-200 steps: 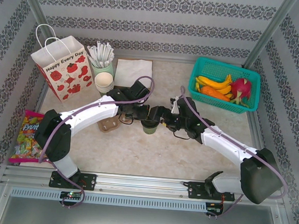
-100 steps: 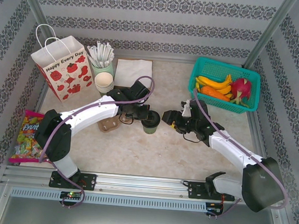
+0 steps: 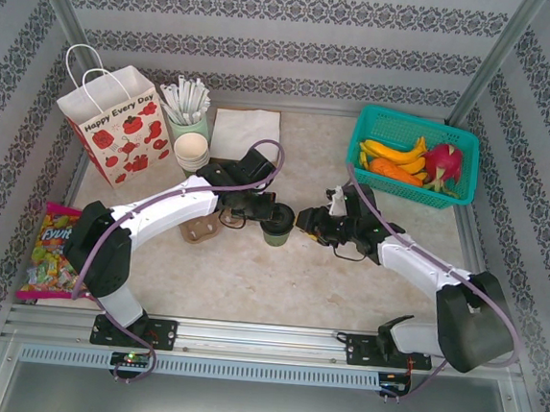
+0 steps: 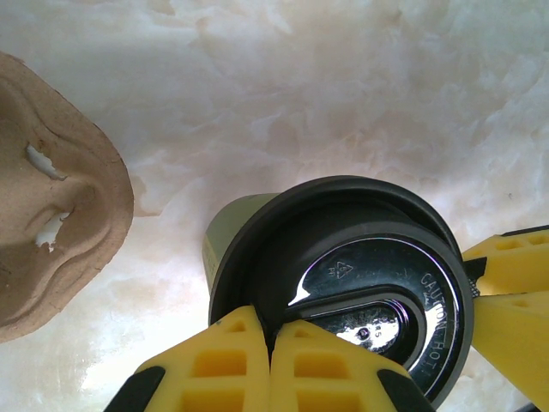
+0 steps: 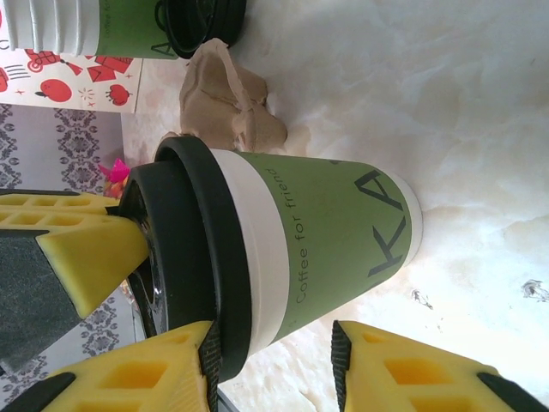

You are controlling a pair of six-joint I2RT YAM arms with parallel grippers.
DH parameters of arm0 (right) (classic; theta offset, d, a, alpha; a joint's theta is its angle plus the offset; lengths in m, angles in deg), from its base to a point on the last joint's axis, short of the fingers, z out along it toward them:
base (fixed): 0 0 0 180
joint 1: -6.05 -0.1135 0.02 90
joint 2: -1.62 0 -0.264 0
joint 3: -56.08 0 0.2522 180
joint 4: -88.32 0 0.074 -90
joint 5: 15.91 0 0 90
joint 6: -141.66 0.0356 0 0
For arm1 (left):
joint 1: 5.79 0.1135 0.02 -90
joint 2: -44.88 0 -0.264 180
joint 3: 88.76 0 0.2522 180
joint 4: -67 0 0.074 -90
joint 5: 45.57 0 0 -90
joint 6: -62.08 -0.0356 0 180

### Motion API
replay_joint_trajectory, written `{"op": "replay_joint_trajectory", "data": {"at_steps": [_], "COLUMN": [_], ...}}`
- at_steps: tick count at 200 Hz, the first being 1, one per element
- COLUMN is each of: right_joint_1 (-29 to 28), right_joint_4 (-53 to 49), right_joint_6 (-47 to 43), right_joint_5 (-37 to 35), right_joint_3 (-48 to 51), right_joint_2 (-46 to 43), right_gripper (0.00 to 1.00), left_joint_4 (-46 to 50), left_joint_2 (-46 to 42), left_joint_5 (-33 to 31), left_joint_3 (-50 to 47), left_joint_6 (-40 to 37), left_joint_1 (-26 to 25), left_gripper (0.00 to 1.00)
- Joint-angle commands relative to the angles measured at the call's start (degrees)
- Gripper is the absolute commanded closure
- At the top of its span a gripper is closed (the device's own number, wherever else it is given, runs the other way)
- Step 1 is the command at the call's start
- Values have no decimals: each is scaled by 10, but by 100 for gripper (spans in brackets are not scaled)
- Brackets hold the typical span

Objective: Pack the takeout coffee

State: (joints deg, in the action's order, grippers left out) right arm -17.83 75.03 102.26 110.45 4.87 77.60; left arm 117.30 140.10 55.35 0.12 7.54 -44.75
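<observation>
The takeout coffee [image 3: 277, 232], an olive-green paper cup with a black lid [image 4: 360, 257], stands upright near the table's middle. My left gripper [image 3: 266, 213] is shut, and its yellow fingertips [image 4: 244, 360] rest together on the near edge of the lid. My right gripper [image 3: 301, 218] is at the cup's right side with its jaws apart. In the right wrist view the cup [image 5: 334, 232] lies just beyond the right gripper [image 5: 270, 360]. One pad is by the lid's rim, the other by the cup's wall, and nothing is clamped.
A brown cardboard cup carrier [image 3: 199, 226] lies just left of the cup. A red-printed paper bag [image 3: 113, 124], a green holder of white sticks [image 3: 189, 107], stacked cups [image 3: 191, 150] and napkins [image 3: 246, 131] stand at the back left. A teal fruit basket [image 3: 409, 155] is at the back right and a candy bag [image 3: 48, 249] at the left edge.
My right gripper drew back a little from the cup, then came in again, and its jaws have narrowed. The left gripper and the cup have not moved.
</observation>
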Motion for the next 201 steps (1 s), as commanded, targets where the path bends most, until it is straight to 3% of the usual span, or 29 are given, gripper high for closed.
{"op": "replay_joint_trajectory", "data": {"at_steps": [1, 43, 147, 201], "right_joint_1": [-8, -16, -27, -26], "right_joint_4": [15, -3, -126, -132], "right_joint_6": [-13, -12, -8, 13], "right_joint_5": [13, -6, -131, -179], "right_joint_3": [-17, -30, -21, 44], "right_joint_2": [11, 24, 39, 108], "right_gripper": [58, 63, 68, 67], "left_joint_4": [17, 16, 42, 54], "left_joint_2": [28, 29, 51, 128], "left_joint_5": [-2, -1, -1, 12], "left_joint_3": [-27, -29, -13, -53], "left_joint_6": [11, 12, 15, 37], "left_joint_1": [-5, -5, -4, 13], "left_gripper": [100, 100, 100, 100]}}
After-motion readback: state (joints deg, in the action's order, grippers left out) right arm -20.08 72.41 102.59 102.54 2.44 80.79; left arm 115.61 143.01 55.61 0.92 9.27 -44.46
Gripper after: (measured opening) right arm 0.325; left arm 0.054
